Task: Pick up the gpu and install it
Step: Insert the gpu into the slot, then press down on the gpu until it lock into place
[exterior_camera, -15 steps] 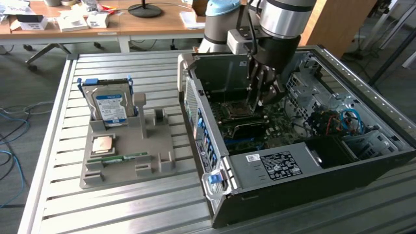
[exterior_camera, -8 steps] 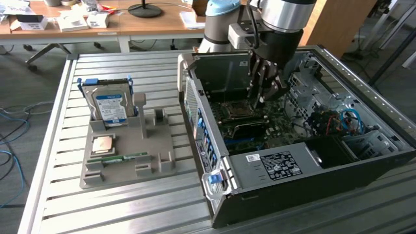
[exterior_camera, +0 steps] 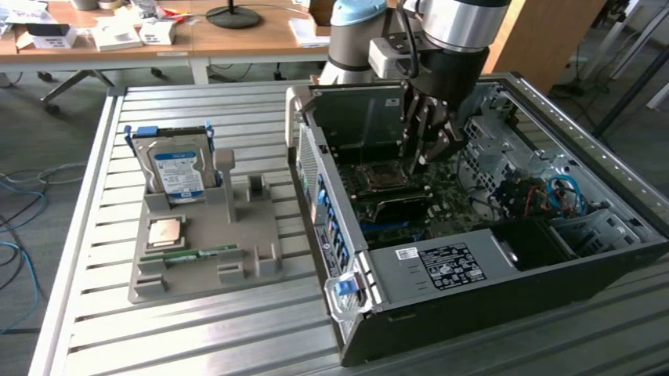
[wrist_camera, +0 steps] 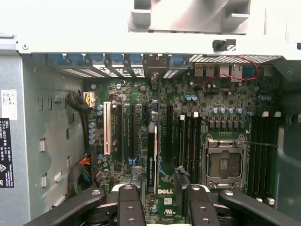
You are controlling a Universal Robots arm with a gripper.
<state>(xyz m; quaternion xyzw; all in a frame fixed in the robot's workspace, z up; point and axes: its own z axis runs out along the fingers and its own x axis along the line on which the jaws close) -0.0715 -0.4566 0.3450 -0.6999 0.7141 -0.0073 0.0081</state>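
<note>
Your pincer (wrist_camera: 157, 200) hangs inside the open computer case (exterior_camera: 585, 235), on the exterior view's right, fingers part open with the gpu (wrist_camera: 152, 155) on edge between them, upright over the motherboard (wrist_camera: 197, 117); whether they press it, you cannot tell

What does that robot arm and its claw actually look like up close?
The arm is a thick silver tube with a pale blue cap at a joint and a black cable running down it. Below sits a black cylinder carrying the gripper, made of dark, jointed metal fingers with round silver pins.
</note>
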